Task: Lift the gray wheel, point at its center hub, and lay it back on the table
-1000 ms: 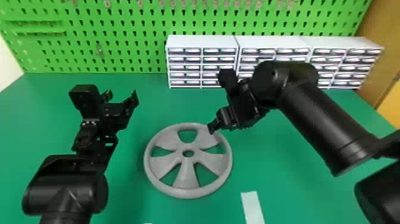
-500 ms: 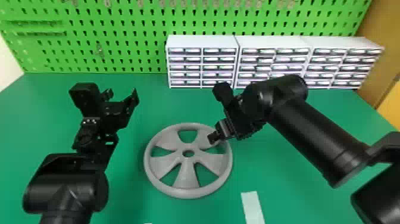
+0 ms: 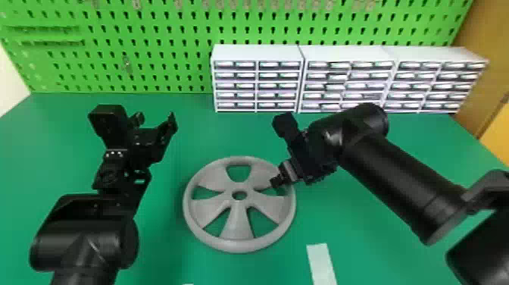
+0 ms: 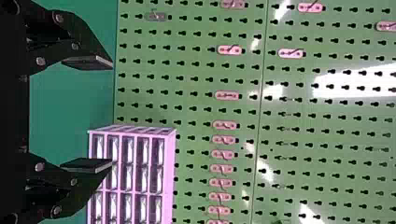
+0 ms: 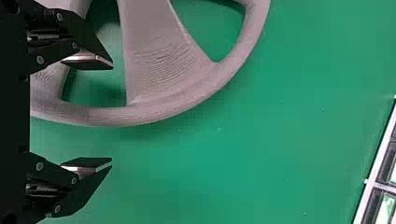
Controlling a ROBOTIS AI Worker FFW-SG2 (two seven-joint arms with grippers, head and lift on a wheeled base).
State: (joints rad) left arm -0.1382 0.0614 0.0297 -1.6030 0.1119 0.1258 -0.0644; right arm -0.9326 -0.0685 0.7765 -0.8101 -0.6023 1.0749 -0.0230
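The gray wheel lies flat on the green table in the head view, its center hub facing up. Over the wheel's right side stands my right gripper. In the right wrist view the right gripper is open, with the wheel's rim between the lines of its fingers and nothing clamped. My left gripper is parked left of the wheel, above the table. Its two fingers are spread in the left wrist view, where the left gripper has nothing between them.
White drawer cabinets line the table's back edge, behind the right arm. Behind them rises a green pegboard. A pale strip lies on the green table at the front, right of the wheel.
The right arm has shifted lower and slightly nearer the front, with its gripper staying over the wheel's right side. The wheel and the left arm have kept still.
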